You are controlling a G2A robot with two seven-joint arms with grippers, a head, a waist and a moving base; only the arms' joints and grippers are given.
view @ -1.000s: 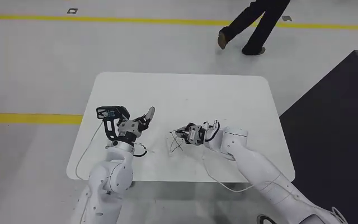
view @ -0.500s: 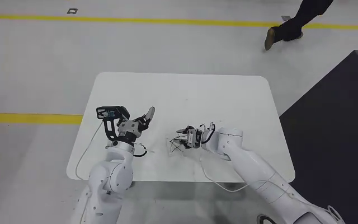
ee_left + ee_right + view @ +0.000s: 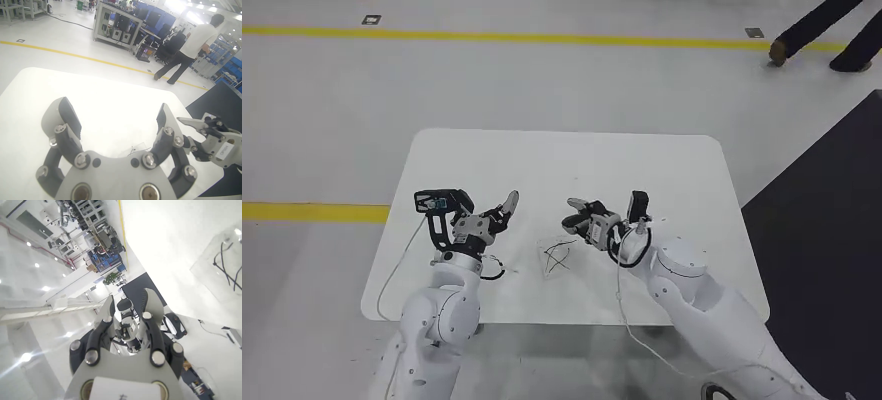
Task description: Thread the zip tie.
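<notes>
- Top view: the zip tie [image 3: 558, 255] lies as a thin black tangle on the white table [image 3: 662, 165], near the front edge and between the 2 arms.
- The right gripper [image 3: 575, 212] hangs above the table, just beyond the tangle and apart from it. Its fingers are parted with nothing between them.
- 1.0 s ago and again 0.5 s ago this gripper was low, right at the tangle. It has since lifted and swung away, and the tie has not come with it; the black strands sit in much the same spot.
- The left gripper [image 3: 500, 213] has not moved across the 3 frames. It is raised over the left part of the table, spread wide and empty.
- Left wrist view: the left gripper [image 3: 113, 111] shows both pads far apart over bare tabletop. A sliver of the zip tie [image 3: 133, 150] peeps out just past its palm, and the right gripper [image 3: 190, 132] is off to the side, clear of it.
- Right wrist view: the right gripper [image 3: 130, 298] is tilted up toward the room, its fingers apart and holding nothing. The zip tie [image 3: 215, 263] lies well off to one side on what looks like a clear plastic sheet [image 3: 204, 268].
- My reading: the pick-up has failed or been abandoned. Threading has not begun, since neither end is held, so 1 gripper has to go back down for a fresh grasp.
</notes>
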